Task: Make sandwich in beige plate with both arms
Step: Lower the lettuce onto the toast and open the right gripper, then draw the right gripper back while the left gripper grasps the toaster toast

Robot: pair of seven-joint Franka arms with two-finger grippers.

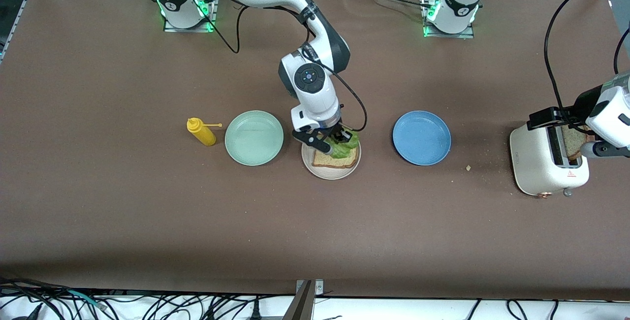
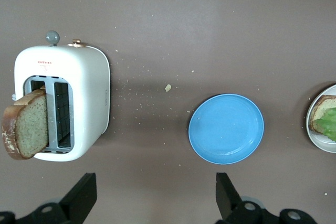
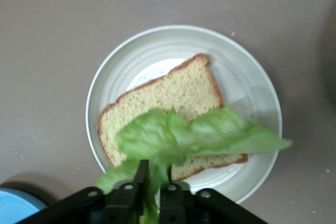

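Under your left gripper (image 2: 152,203), fingers spread wide, a bread slice (image 2: 25,124) stands in the white toaster (image 2: 79,98); blue plate (image 2: 226,128) nearby.

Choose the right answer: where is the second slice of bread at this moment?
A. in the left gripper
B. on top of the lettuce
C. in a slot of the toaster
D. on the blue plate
C: the second slice of bread stands in a slot of the white toaster, untouched by any gripper.

Even overhead light is falling on the matte brown desk (image 1: 147,211), casting soft shadows beside the round blue plate (image 1: 421,137). The ruffled green lettuce leaf (image 3: 199,137) is blurring slightly close up.
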